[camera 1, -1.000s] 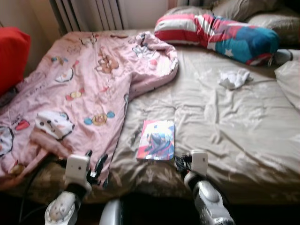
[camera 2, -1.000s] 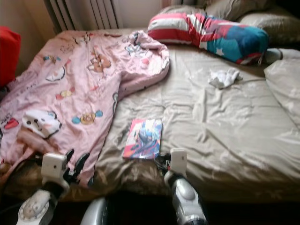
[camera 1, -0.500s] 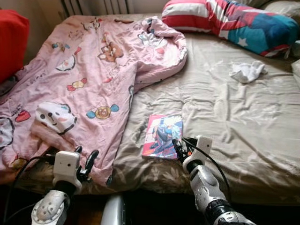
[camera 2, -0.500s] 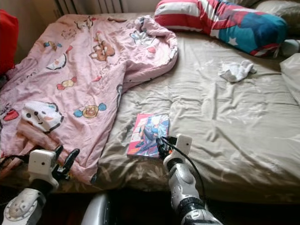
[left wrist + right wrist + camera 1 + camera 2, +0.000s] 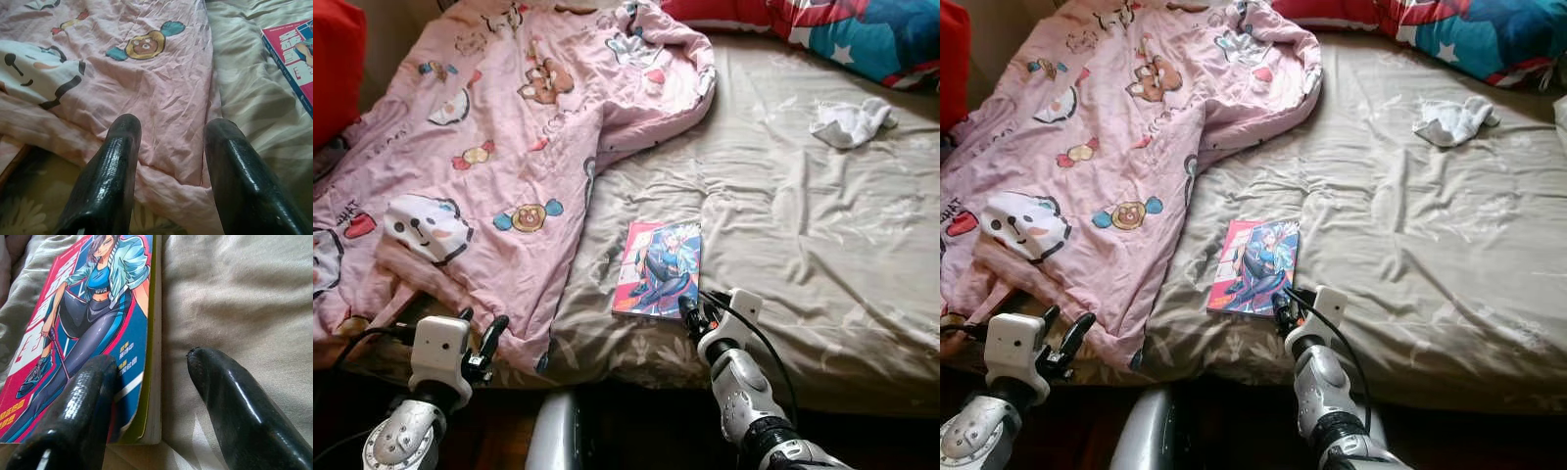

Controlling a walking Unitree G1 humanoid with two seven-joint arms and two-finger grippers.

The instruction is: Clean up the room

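Note:
A colourful book (image 5: 661, 267) with a drawn figure on its cover lies flat on the beige bedspread near the bed's front edge. My right gripper (image 5: 690, 313) is open at the book's near right corner; in the right wrist view the book (image 5: 93, 328) has one finger (image 5: 78, 406) over its cover and the other finger (image 5: 230, 396) over the bedspread beside its edge. My left gripper (image 5: 481, 338) stands open at the front edge of the bed, over the hem of the pink cartoon blanket (image 5: 489, 147), holding nothing.
A white crumpled cloth (image 5: 850, 119) lies far right on the bed. A red, white and blue pillow (image 5: 842, 29) sits at the back. A red cushion (image 5: 333, 59) is at the far left. The bed's front edge drops to dark floor.
The camera has tilted down and moved closer to the bed. My right gripper has settled at the book's near right corner. The left gripper stays by the blanket's hem.

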